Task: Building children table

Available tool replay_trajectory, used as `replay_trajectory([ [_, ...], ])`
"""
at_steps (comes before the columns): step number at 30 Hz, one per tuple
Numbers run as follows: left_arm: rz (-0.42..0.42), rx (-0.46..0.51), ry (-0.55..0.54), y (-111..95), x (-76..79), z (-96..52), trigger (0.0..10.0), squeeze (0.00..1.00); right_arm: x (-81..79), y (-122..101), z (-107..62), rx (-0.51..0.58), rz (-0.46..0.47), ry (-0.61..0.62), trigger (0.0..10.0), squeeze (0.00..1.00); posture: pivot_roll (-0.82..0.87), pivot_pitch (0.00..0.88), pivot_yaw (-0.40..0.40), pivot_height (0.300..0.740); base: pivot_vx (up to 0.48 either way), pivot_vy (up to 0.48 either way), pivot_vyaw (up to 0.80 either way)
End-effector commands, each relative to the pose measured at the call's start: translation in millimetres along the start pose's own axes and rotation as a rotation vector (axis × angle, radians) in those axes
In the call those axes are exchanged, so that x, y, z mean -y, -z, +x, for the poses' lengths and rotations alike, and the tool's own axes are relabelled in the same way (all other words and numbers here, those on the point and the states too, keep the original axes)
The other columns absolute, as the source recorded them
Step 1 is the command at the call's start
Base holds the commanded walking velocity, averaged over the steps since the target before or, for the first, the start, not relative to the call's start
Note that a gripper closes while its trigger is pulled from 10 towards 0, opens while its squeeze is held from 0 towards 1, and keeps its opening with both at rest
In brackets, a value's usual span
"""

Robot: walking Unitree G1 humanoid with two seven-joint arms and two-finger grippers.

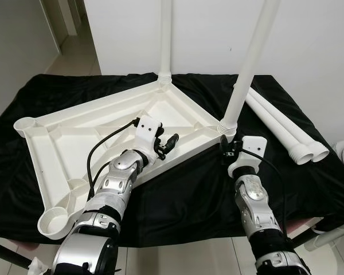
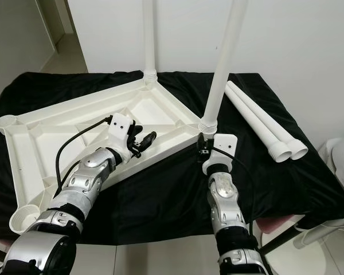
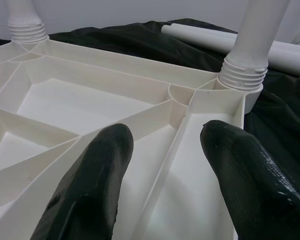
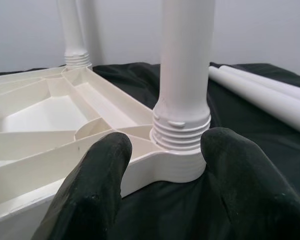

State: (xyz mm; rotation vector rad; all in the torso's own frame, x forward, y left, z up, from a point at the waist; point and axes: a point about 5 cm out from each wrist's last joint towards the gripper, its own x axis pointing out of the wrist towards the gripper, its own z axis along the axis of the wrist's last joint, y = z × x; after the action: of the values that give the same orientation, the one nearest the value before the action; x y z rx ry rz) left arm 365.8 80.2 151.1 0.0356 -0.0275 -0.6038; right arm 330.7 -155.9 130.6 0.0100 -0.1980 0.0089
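Note:
A white plastic table top (image 1: 57, 143) lies upside down on a black cloth. One white leg (image 1: 165, 40) stands upright in its far corner socket. A second leg (image 1: 246, 63) stands in the near right corner socket (image 4: 182, 135). My left gripper (image 1: 167, 143) hovers open over the top's near rim, with the ribbed underside (image 3: 90, 100) between and beyond its fingers. My right gripper (image 1: 226, 150) is open at the base of the near right leg, its fingertips (image 4: 105, 155) on either side of the threaded socket. Two loose legs (image 1: 281, 126) lie side by side on the cloth to the right.
Two corner sockets (image 1: 54, 220) on the left side of the top hold no leg. The cloth-covered bench (image 1: 183, 206) ends just in front of my arms. A white wall stands close behind, a doorway (image 1: 63, 28) opens at the far left, and a fan (image 2: 341, 160) stands at the right.

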Motion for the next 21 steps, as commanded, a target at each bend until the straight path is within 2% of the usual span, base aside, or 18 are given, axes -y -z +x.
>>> replay_trajectory([
  [1, 0.006, -0.013, -0.158, 6, -8.9, -4.0, 10.0, 0.0, -0.4, 2, 0.6, -0.01, 0.014, 0.006, 10.0, 0.0, -0.04, 0.0, -0.021, 0.74, 0.0, 0.0, 0.0],
  [4, 0.028, -0.014, -0.15, 6, -12.1, -6.9, 10.0, 0.0, -2.6, 3, 1.0, -0.016, 0.016, -0.001, 10.0, 0.0, -0.03, 0.0, -0.026, 0.74, 0.0, 0.0, 0.0],
  [6, 0.052, -0.014, -0.141, 5, -21.8, -14.2, 10.0, 0.0, -4.4, 6, 0.7, -0.027, 0.015, -0.008, 10.0, 0.0, -0.02, 0.0, -0.031, 0.74, 0.0, 0.0, 0.0],
  [7, 0.052, -0.014, -0.141, 5, -21.8, -14.2, 10.0, 0.0, -4.4, 6, 0.7, -0.027, 0.015, -0.008, 10.0, 0.0, -0.02, 0.0, -0.031, 0.74, 0.0, 0.0, 0.0],
  [8, 0.053, -0.05, -0.15, 6, -38.2, -23.9, 10.0, 0.0, -3.1, 10, -0.6, -0.042, 0.016, -0.004, 10.0, 0.0, -0.02, 0.0, -0.034, 0.74, 0.0, 0.0, 0.0],
  [10, 0.053, -0.05, -0.15, 6, -38.2, -23.9, 10.0, 0.0, -3.1, 10, -0.6, -0.042, 0.016, -0.004, 10.0, 0.0, -0.02, 0.0, -0.034, 0.74, 0.0, 0.0, 0.0],
  [12, 0.112, -0.1, -0.211, 6, -62.7, -37.7, 10.0, 0.0, -0.7, 11, -1.3, -0.048, 0.015, 0.005, 10.0, 0.0, -0.01, 0.0, -0.033, 0.74, 0.0, 0.0, 0.0],
  [13, 0.129, -0.114, -0.225, 6, -69.8, -42.3, 10.0, 0.0, 0.0, 11, -1.5, -0.047, 0.014, 0.007, 10.0, 0.0, -0.01, 0.0, -0.034, 0.74, 0.0, 0.0, 0.0],
  [14, 0.129, -0.114, -0.225, 6, -69.8, -42.3, 10.0, 0.0, 0.0, 11, -1.5, -0.047, 0.014, 0.007, 10.0, 0.0, -0.01, 0.0, -0.034, 0.74, 0.0, 0.0, 0.0],
  [15, 0.143, -0.135, -0.197, 5, -75.5, -48.5, 10.0, 0.0, 0.7, 11, -1.5, -0.047, 0.014, 0.008, 10.0, 0.0, -0.01, 0.0, -0.034, 0.74, 0.0, 0.0, 0.0],
  [18, 0.182, -0.16, -0.151, 6, -77.7, -54.2, 10.0, 0.0, 1.2, 11, -1.4, -0.047, 0.014, 0.009, 10.0, 0.0, 0.0, 0.0, -0.035, 0.74, 0.0, 0.0, 0.0],
  [19, 0.24, -0.23, -0.071, 11, -83.2, -68.4, 10.0, 0.0, 1.4, 12, -1.0, -0.049, 0.014, 0.007, 10.0, 0.0, 0.0, 0.0, -0.035, 0.74, 0.0, 0.0, 0.0],
  [21, 0.281, -0.261, -0.077, 13, -89.3, -76.1, 10.0, 0.0, 0.9, 12, -0.8, -0.049, 0.014, 0.005, 10.0, 0.0, 0.0, 0.0, -0.036, 0.74, 0.0, 0.0, 0.0],
])
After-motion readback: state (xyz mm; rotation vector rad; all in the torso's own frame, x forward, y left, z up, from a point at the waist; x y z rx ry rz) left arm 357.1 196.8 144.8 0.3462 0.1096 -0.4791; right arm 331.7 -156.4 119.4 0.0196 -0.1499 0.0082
